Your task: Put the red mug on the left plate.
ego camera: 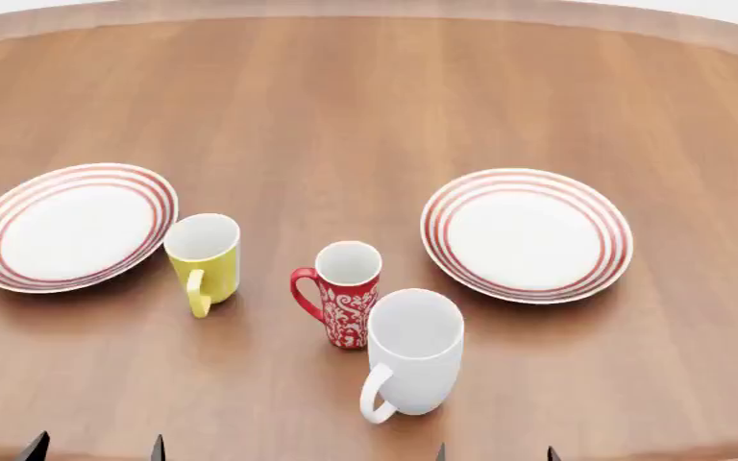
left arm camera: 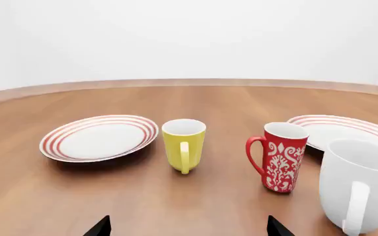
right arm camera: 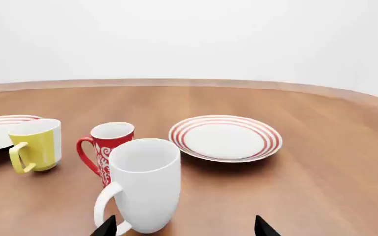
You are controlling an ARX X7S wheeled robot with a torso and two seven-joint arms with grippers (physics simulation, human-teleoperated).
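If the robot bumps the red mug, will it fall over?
Possibly: the red mug stands tall and narrow, so a high push may tip it. It looks stiff and glossy, perhaps slippery. Its handle should keep it from rolling far.

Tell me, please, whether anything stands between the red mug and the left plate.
Yes: the yellow mug stands on the table between the red mug and the left plate, beside the plate's near edge.

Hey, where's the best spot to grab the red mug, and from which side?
Probably grip the red mug across its upper body, from the near side with the left gripper. It stands upright, handle toward the yellow mug, and the white mug crowds its right.
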